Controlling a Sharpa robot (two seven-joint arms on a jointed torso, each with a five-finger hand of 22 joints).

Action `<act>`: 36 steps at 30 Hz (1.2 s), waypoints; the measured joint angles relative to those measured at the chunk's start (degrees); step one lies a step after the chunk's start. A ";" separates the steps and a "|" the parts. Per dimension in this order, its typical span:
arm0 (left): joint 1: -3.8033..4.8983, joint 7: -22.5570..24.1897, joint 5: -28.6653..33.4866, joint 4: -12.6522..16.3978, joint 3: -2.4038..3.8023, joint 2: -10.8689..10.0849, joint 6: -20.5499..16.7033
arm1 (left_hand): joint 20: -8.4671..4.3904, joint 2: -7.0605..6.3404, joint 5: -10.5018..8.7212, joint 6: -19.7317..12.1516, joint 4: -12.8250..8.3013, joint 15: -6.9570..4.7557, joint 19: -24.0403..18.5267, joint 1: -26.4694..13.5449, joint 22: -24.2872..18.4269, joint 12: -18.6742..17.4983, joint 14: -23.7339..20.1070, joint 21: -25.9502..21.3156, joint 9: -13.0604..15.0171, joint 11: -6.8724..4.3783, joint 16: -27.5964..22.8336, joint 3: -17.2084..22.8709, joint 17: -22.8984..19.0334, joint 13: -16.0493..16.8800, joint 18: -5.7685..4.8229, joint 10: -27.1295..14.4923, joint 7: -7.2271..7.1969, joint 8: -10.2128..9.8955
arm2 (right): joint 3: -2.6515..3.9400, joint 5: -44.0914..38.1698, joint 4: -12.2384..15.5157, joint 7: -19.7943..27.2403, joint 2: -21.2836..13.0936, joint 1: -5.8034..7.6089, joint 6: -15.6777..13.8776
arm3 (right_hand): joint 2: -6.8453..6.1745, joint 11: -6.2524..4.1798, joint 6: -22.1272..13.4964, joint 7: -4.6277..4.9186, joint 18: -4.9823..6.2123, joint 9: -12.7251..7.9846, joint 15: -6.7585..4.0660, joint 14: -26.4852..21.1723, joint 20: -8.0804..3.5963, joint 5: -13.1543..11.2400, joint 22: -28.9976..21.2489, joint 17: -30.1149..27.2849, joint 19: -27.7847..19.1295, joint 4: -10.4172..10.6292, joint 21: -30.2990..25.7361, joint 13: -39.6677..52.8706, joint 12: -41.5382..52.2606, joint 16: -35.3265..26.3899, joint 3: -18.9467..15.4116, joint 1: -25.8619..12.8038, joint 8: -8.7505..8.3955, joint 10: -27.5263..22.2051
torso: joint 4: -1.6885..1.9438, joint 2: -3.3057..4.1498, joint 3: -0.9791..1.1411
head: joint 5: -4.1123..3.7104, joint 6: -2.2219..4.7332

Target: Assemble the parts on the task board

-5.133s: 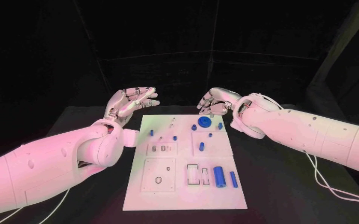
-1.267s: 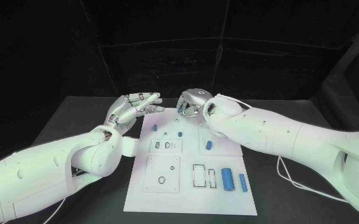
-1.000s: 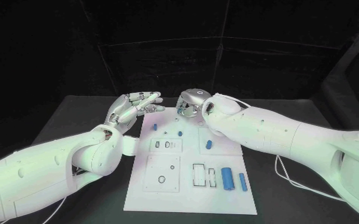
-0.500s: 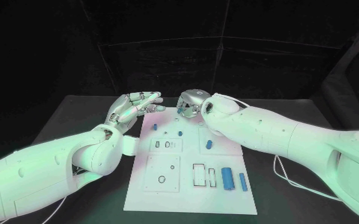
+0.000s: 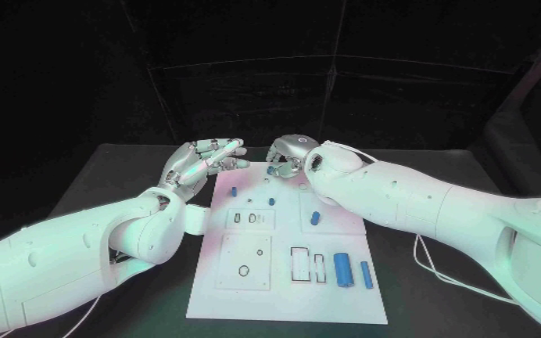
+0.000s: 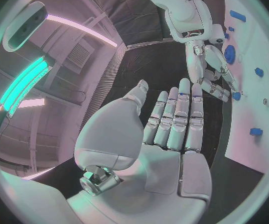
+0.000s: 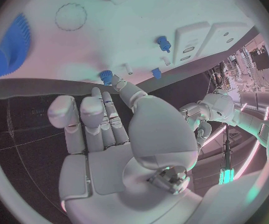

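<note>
The white task board (image 5: 254, 275) lies in the middle of the black table. My right hand (image 5: 288, 154) hangs over the board's far edge, its thumb and a fingertip closed around a small blue part (image 7: 105, 76), seen too from the left wrist (image 6: 236, 95). A blue gear (image 7: 10, 47) lies on the board beside that hand. My left hand (image 5: 203, 160) is raised off the board's far left corner, fingers straight and apart, holding nothing. Small blue parts (image 5: 234, 192) (image 5: 272, 199) (image 5: 314, 217) sit on the far half. A thick blue cylinder (image 5: 342, 267) and a thinner one (image 5: 365, 274) lie near right.
The board has recessed outlines: rectangular slots (image 5: 302, 264) beside the cylinders and a square plate with a ring (image 5: 245, 271) near left. My right forearm (image 5: 417, 197) crosses above the board's far right corner. Bare black table (image 5: 112, 174) runs along both sides.
Since 5 s ago my right hand has moved left along the board's far edge, and its arm now covers the gear. Over the last second my left hand has barely moved, while my right hand has moved slowly.
</note>
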 measured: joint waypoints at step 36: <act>0.01 -0.19 0.02 -0.67 -0.02 -0.61 0.56 | 0.00 0.00 0.00 0.00 0.00 0.00 0.00 0.00 -0.04 -0.21 0.00 -0.22 0.00 0.00 0.00 0.00 -0.02 0.01 -0.02 0.00 0.00 -0.23 | 1.76 13.57 12.86 -6.74 -18.13 2.36 9.60 | -0.19 -2.67 -5.83 -0.93 -0.91 0.47 -1.83 1.22 -1.42 4.65 15.91 26.93 10.68 15.64 7.11 57.22 61.48 18.75 -25.78 5.51 4.00 15.18 | -1.08 -0.14 0.20 | -0.01 -0.01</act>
